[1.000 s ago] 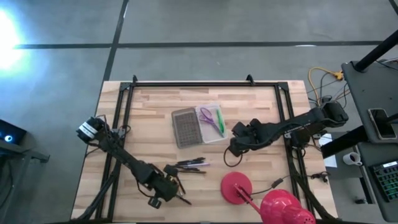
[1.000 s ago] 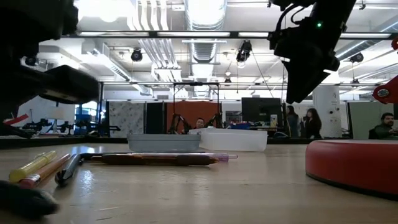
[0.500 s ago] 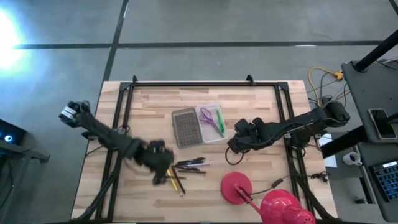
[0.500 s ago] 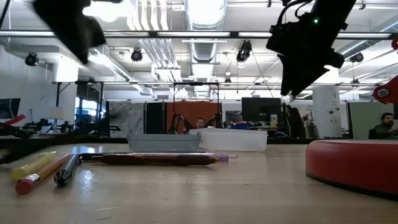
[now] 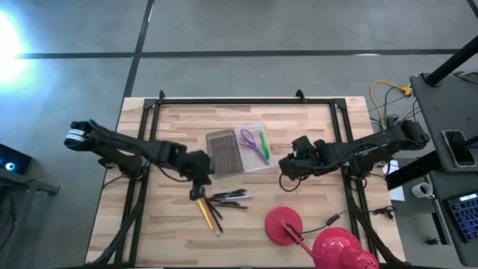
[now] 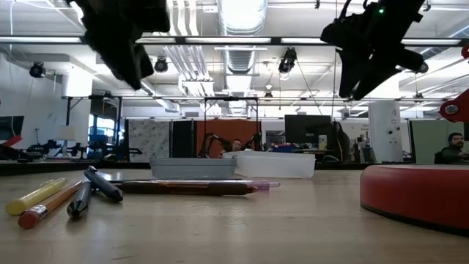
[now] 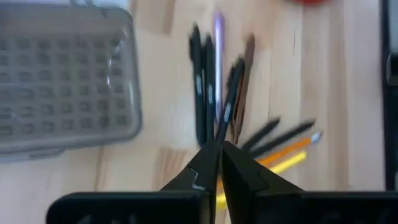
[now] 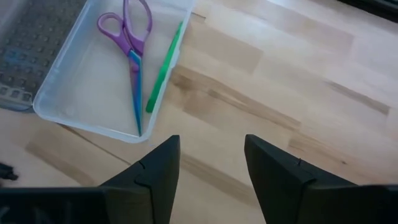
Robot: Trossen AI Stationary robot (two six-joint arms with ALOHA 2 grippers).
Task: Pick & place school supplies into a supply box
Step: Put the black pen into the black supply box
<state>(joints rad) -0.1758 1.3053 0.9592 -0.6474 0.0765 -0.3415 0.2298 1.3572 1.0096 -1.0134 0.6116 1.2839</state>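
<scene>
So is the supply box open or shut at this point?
Open. The supply box shows its clear tray uncovered, with the purple scissors and a green pen inside; the grey lid lies flat beside it.

Camera setup: one overhead, one at desk level, two on the wrists.
Overhead looks straight down on the desk (image 5: 314,123); low cam looks level across it; both catch the pens (image 5: 228,197), wrist cams sit close above.

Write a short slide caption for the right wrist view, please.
Open right claw above the table beside the box, which already holds scissors and a green pen.
</scene>
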